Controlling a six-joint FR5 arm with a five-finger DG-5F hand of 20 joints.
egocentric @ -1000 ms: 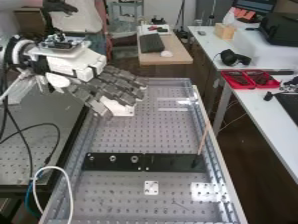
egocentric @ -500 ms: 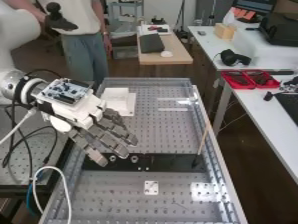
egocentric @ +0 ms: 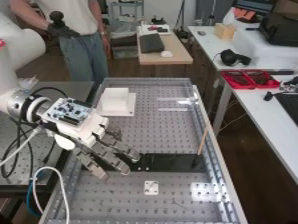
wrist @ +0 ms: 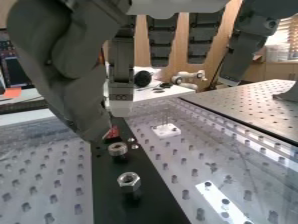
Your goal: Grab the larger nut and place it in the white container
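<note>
The hand [egocentric: 100,155] is open, its fairly straight fingers slanting down over the left part of the black strip [egocentric: 173,162] and hiding most of the nuts there. In the wrist view, the hand [wrist: 121,75] has nothing between its thumb and fingers. A hexagonal metal nut [wrist: 128,179] lies flat on the black strip [wrist: 110,200], and a rounder-looking nut [wrist: 118,149] sits farther along, just below the fingertips. Which one is larger I cannot tell. The white container [egocentric: 116,100] stands at the bench's far left, beyond the hand.
A thin wooden stick [egocentric: 203,142] rises at the strip's right end. A small white plate [egocentric: 151,187] lies on the perforated bench nearer the camera. The bench has raised metal side rails [egocentric: 216,155]. Cables loop at the left, and a white cable [egocentric: 65,182] arches near the front left.
From above the bench's far left, over the white container, the hand has come down toward the camera to the strip's left part. The container is now uncovered, while the nuts have become largely hidden.
</note>
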